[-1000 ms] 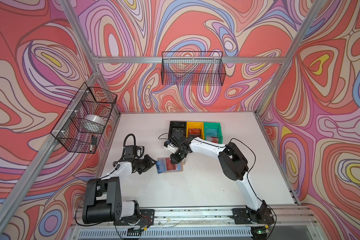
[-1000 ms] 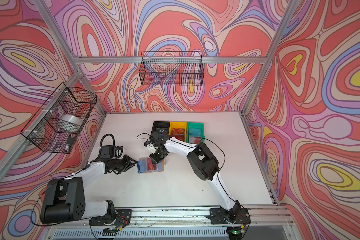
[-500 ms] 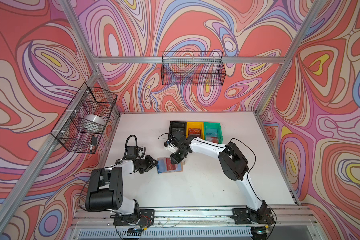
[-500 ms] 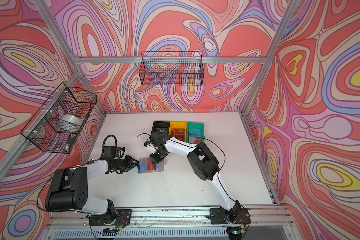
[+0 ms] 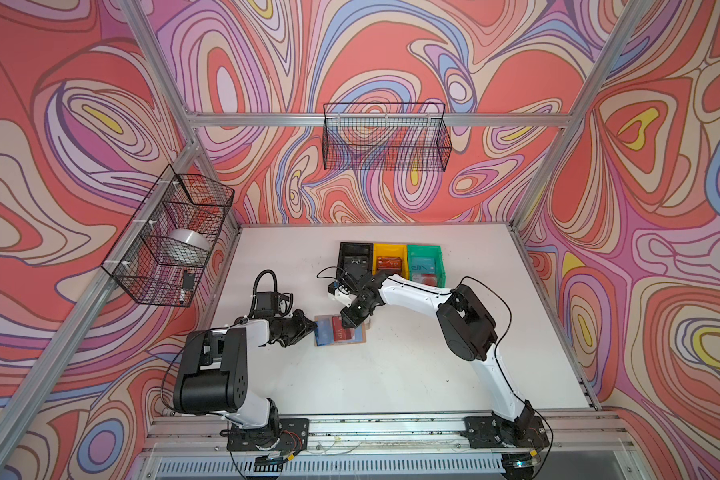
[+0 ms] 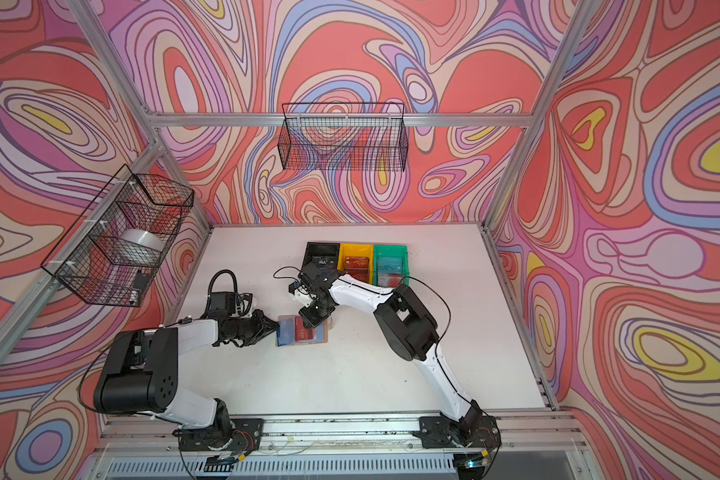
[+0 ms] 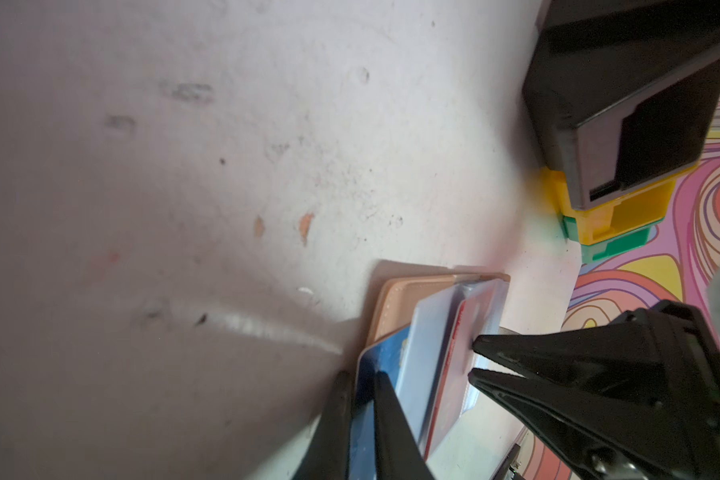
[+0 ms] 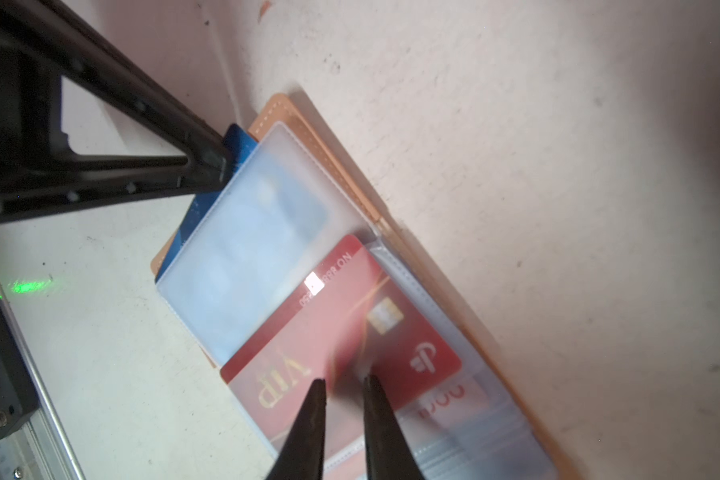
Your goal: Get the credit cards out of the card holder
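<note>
The card holder (image 8: 341, 174) lies open on the desk (image 5: 391, 374) between your arms. Your left hand (image 7: 362, 378) pinches the edge of the blue card (image 8: 238, 143) poking from its sleeve. Your right hand (image 8: 344, 380), tips a sliver apart and gripping nothing, bears down on the sleeved red card (image 8: 341, 316). This looks like the extraction step: draw the blue card out flat, with the right hand pinning the holder.
</note>
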`<action>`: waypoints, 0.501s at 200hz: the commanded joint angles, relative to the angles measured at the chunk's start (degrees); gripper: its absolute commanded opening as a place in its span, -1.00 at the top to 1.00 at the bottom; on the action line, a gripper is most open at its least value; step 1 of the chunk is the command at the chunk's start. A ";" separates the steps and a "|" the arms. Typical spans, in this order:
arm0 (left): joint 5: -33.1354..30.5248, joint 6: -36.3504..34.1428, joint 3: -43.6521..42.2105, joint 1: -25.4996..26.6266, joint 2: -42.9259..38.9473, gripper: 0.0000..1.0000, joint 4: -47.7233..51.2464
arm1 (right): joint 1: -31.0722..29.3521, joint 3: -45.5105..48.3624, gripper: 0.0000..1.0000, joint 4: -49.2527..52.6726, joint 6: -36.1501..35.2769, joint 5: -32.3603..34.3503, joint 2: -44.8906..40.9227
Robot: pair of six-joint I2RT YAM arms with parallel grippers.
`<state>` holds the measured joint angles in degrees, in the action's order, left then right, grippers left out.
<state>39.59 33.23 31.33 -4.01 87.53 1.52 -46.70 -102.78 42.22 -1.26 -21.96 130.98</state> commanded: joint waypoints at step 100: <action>-2.61 -1.39 -0.31 0.32 -0.52 1.00 3.95 | -0.44 3.87 0.59 2.76 -0.51 3.32 3.76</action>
<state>39.46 33.17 31.33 -4.12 87.07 1.67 -46.68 -102.10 41.54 -1.26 -22.02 130.69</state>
